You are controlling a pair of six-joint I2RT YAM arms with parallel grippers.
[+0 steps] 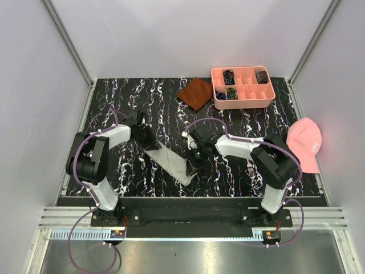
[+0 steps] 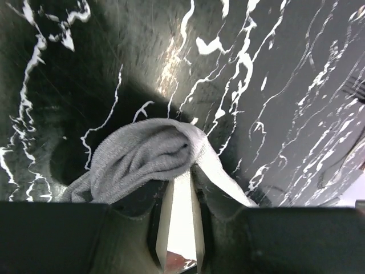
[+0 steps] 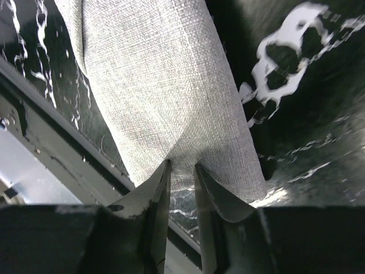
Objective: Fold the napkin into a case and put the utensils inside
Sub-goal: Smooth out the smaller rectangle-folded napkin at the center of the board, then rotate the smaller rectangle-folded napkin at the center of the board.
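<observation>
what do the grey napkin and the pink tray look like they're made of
The napkin looks like matte woven fabric; its fine weave shows close up. The pink tray is probably moulded plastic: smooth, uniform colour, thin even walls.

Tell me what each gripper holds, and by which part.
Neither holds the napkin: the left gripper is part open at its bunched far end, the right gripper is part open over the near end's edge.

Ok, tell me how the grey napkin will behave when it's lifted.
Probably floppy: the napkin bunches into soft folds at the left gripper. Likely light, since it looks like thin cloth. Its coarse weave, clear in the right wrist view, should resist slipping.
</observation>
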